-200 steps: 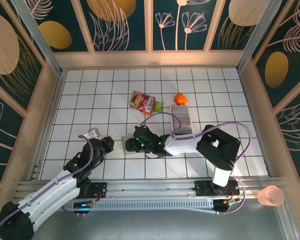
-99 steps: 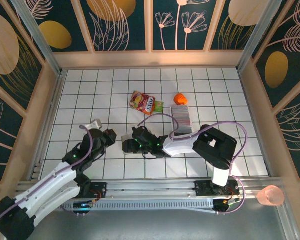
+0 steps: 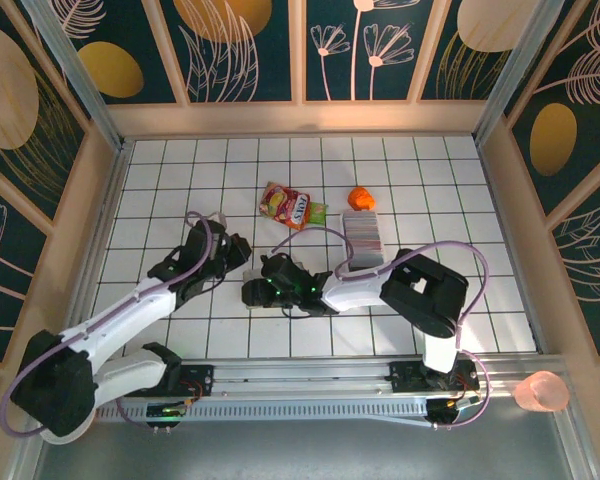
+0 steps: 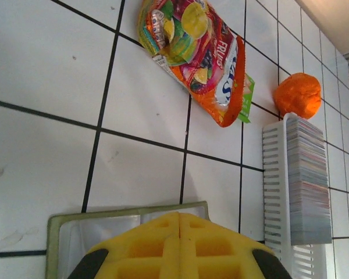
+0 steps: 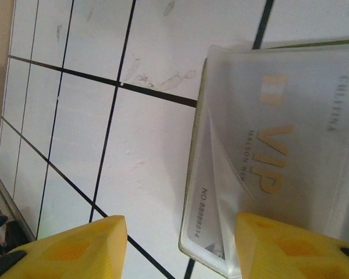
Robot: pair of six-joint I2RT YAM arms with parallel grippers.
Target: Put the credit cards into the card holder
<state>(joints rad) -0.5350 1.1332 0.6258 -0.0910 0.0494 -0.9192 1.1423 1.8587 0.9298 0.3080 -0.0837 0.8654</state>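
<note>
White black-gridded table (image 3: 160, 190), pale wooden rim (image 3: 300, 118), dark floral wall panels (image 3: 245, 50) all around

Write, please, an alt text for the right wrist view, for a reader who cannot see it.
The open right tool hangs over a corner of the holder, straddling its edge. A card printed "VIP" shows through the holder's clear pocket, and the white table with black grid lines lies beneath.

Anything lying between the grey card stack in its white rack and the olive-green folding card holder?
Nothing visible does. In the left wrist view, bare white tiles separate the grey card stack from the olive-green card holder; the colourful snack bag and orange ball lie beyond.
</note>
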